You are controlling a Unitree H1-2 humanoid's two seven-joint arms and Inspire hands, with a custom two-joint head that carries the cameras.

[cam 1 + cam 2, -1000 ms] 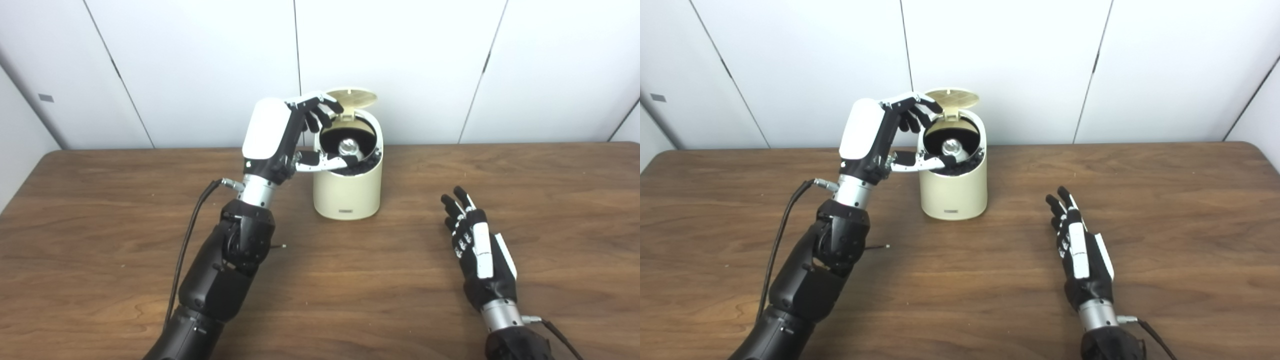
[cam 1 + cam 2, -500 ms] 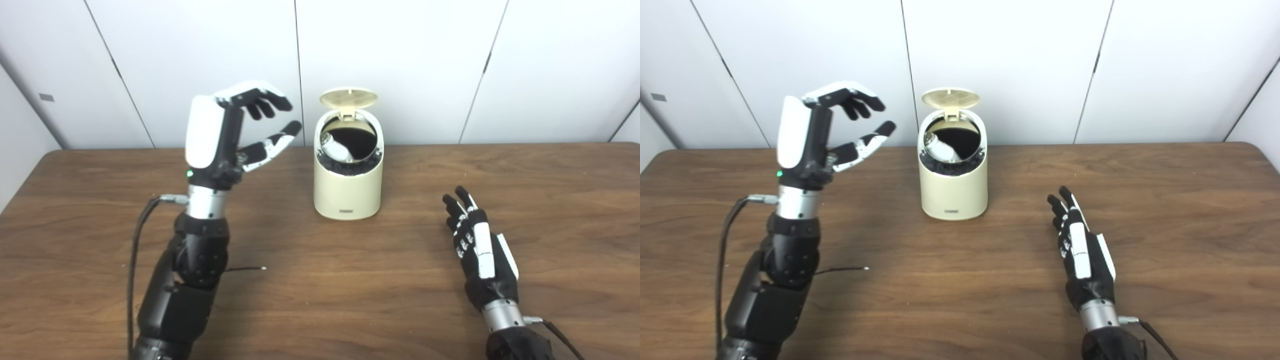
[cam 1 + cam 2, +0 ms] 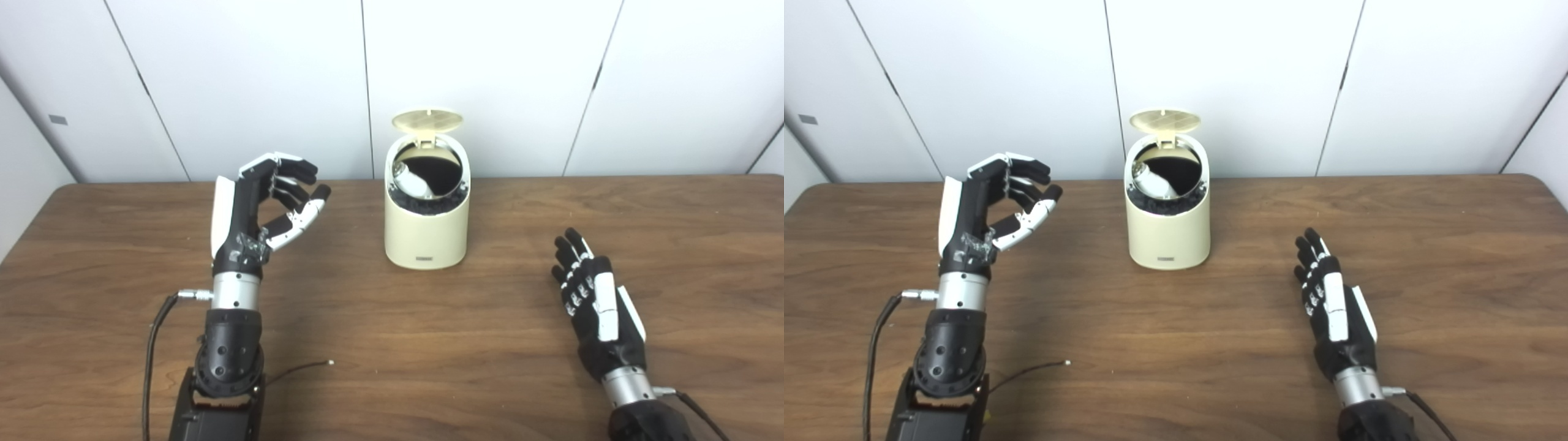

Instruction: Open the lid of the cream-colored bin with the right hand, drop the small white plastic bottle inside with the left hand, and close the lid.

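Fingers (image 3: 576, 269) of the right hand (image 3: 597, 312) lie spread and empty on the bench (image 3: 392, 343), with the open bin (image 3: 427, 229), bottle (image 3: 409, 182) inside, forward-left of them, its raised lid (image 3: 427, 120) farther from this hand than from the loosely curled, empty left hand (image 3: 260, 205).

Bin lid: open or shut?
Open. The lid stands tipped back behind the bin mouth, and the bottle shows lying inside.
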